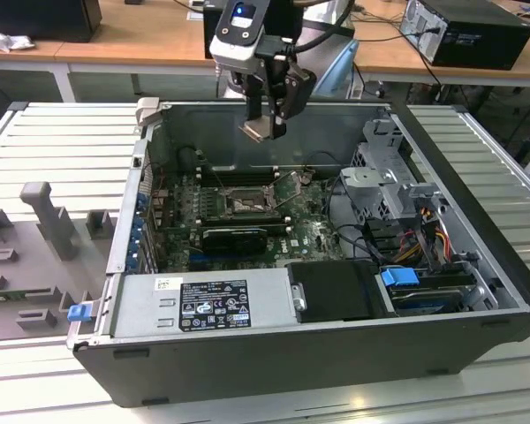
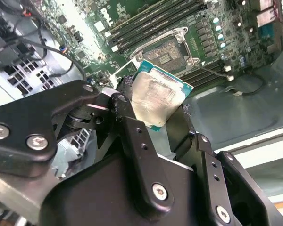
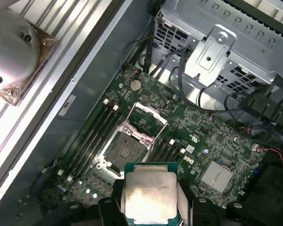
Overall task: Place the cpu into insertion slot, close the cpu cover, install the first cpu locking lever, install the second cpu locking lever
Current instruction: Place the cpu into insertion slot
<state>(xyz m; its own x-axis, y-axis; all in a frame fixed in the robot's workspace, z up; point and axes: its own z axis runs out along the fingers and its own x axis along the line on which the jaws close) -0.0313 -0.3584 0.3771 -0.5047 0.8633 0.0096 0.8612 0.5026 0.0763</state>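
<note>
My gripper [image 1: 265, 124] hangs above the open computer case, shut on the cpu [image 1: 257, 132], a pale silver square chip with a green rim. Both wrist views show the cpu [image 2: 158, 96] [image 3: 150, 197] held at its edges between the black fingers [image 2: 127, 117]. Below it on the green motherboard lies the insertion slot [image 1: 245, 204] [image 2: 166, 49] [image 3: 125, 151], uncovered and with nothing in it. The cpu cover [image 3: 147, 118] [image 1: 288, 185] stands hinged open beside the slot. The cpu is well above the slot and touches nothing on the board.
Long black memory slots [image 3: 92, 136] run beside the socket. A black card [image 1: 236, 237] lies nearer the front, a power supply [image 1: 203, 305] in front of it. A metal drive cage [image 1: 384, 190] and cables sit at the exterior view's right. Grey fixtures [image 1: 49, 221] stand at the exterior view's left.
</note>
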